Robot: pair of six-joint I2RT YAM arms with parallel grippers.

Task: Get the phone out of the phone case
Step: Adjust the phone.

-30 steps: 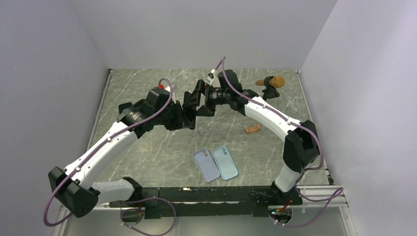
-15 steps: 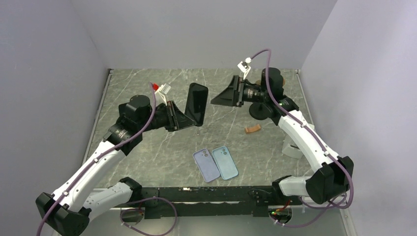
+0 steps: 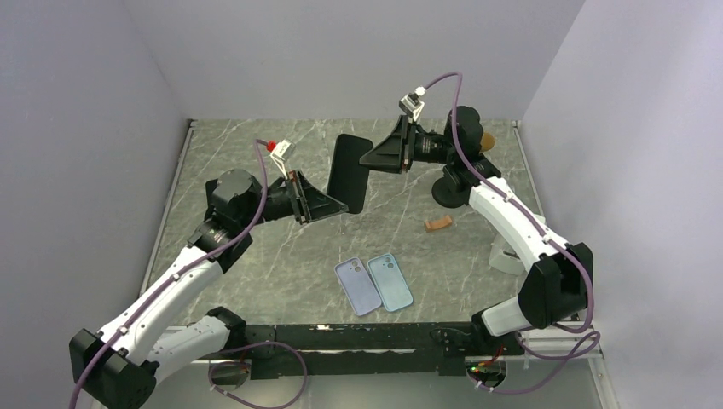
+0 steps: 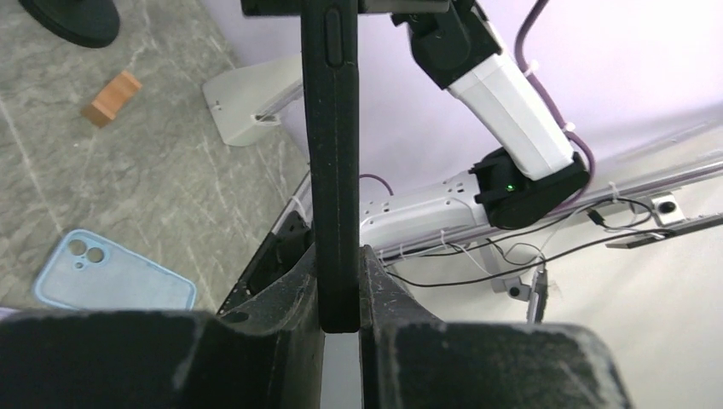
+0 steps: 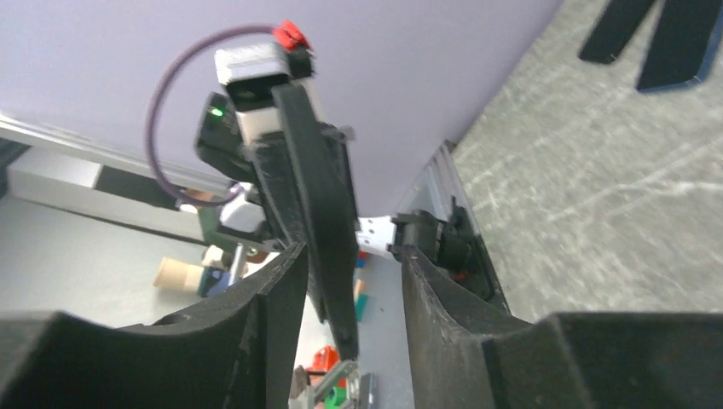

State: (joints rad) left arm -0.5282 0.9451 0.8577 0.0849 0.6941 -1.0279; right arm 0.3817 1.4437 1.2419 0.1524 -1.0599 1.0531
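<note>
Close to the near edge of the tabletop (image 3: 273, 256) two loose cases lie side by side, a lilac case (image 3: 356, 287) and a light blue case (image 3: 391, 282). Neither is in play. Farther in, above the middle of the tabletop, the left hand (image 4: 341, 288) is clamped on the near end of the cased phone (image 3: 351, 173) and holds it roughly flat in the air. The right hand (image 5: 348, 256), reaching in from the far right corner, straddles the far end with its fingers apart and a gap on one side. The step appears to be the start of a handover, with one hand anchoring and the other taking hold. The next move probably calls for the right hand to close on the cased phone and take it over from the left hand.
</note>
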